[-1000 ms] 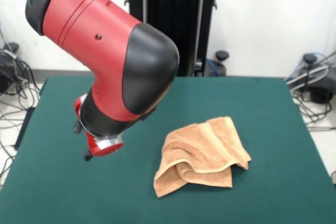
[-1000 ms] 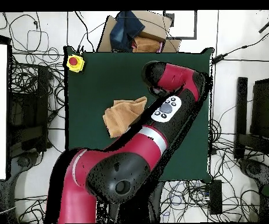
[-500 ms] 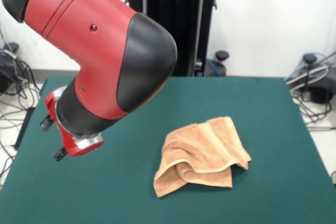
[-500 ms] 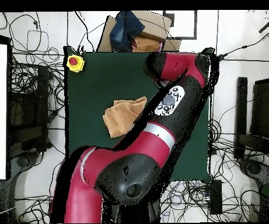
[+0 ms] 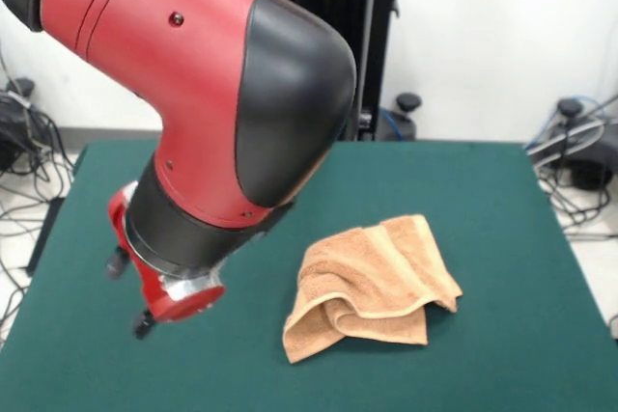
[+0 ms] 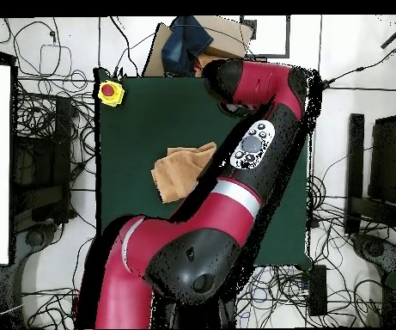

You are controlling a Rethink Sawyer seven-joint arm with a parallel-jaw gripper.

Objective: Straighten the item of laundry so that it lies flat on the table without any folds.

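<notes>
The item of laundry, an orange-tan towel, lies crumpled and folded over itself on the green table, right of centre in the front view. From overhead the towel sits near the middle of the table, partly beside the arm. The red and black arm reaches across the table. Its wrist end with the gripper hangs well above the table, well to the left of the towel and apart from it. The arm's bulk hides the gripper from above. Nothing is seen held.
A yellow box with a red button sits on a table corner. A cardboard box with dark blue cloth lies past the table edge. Cables crowd the floor on both sides.
In the front view the arm's end swung left, then came back right and toward the front edge. The towel has not moved.
</notes>
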